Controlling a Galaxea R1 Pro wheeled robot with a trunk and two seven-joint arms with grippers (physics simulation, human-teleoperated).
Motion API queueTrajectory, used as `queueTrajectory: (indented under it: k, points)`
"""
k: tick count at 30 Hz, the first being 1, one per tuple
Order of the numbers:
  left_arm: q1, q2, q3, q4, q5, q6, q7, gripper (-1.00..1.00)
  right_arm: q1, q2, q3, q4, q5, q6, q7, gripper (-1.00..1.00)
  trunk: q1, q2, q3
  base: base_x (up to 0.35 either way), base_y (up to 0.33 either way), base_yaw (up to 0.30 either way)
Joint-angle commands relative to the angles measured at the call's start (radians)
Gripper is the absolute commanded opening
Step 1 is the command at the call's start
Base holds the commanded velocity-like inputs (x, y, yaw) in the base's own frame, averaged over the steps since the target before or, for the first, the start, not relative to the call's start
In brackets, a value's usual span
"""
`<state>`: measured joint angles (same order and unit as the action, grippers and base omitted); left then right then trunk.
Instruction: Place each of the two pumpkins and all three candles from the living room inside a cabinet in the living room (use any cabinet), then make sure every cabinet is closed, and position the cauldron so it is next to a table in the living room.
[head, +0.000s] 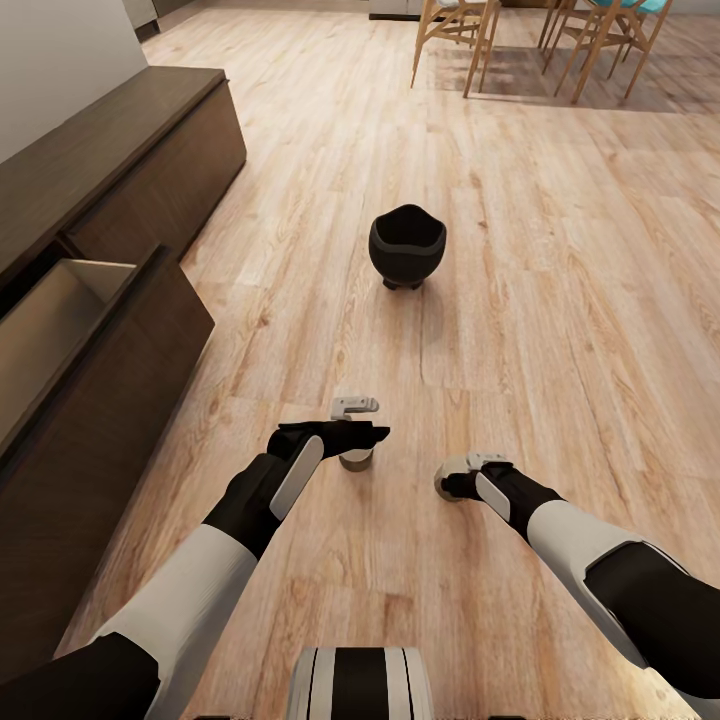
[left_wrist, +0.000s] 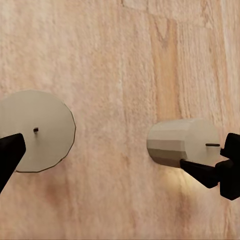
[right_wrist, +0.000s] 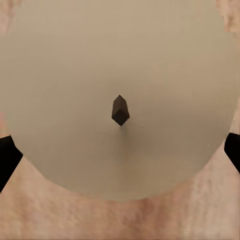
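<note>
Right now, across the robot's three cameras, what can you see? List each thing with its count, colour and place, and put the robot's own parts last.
candles: two, tan, on the floor, one beneath each tool
cauldron: one, black, upright on the floor beyond the candles
cabinet: one, dark brown, along the left side
drawer: one, pale inside, pulled open from the cabinet
chairs: at least two, light wood with teal seats, far right
floor: light wood planks
arms: two, white and black, reaching forward
left tool: black fingers, open, over the left candle
right tool: black fingers, open, straddling the right candle
</note>
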<state>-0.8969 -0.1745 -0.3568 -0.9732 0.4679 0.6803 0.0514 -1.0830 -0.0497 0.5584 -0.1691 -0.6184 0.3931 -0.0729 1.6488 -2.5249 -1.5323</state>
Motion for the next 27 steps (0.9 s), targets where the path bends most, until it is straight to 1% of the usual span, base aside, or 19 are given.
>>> queueTrajectory:
  k: [1, 2, 20, 21, 27]
  points:
    - [0.000, 0.000, -0.001, -0.001, 0.008, 0.004, 0.005, 1.00, 0.000, -0.001, 0.008, -0.004, -0.011, 0.006, -0.007, 1.00, 0.000, -0.001, -0.005, 0.000, 0.000, 0.000]
    - [0.000, 0.000, -0.001, -0.001, 0.008, 0.004, 0.005, 1.00, 0.000, -0.001, 0.008, -0.003, -0.011, 0.006, -0.007, 1.00, 0.001, -0.001, -0.008, 0.000, 0.000, 0.000]
    - [0.000, 0.000, -0.001, -0.001, 0.008, 0.004, 0.005, 1.00, 0.000, -0.001, 0.008, -0.004, -0.011, 0.004, -0.007, 1.00, 0.001, -0.001, -0.008, 0.000, 0.000, 0.000]
    - [0.000, 0.000, -0.001, -0.001, 0.008, 0.004, 0.005, 1.00, 0.000, -0.001, 0.008, -0.004, -0.011, 0.004, -0.007, -1.00, 0.001, -0.001, -0.008, 0.000, 0.000, 0.000]
    - [0.000, 0.000, -0.001, -0.001, 0.008, 0.004, 0.005, 1.00, 0.000, -0.002, 0.008, -0.004, -0.011, 0.004, -0.007, -1.00, 0.001, -0.001, -0.008, 0.000, 0.000, 0.000]
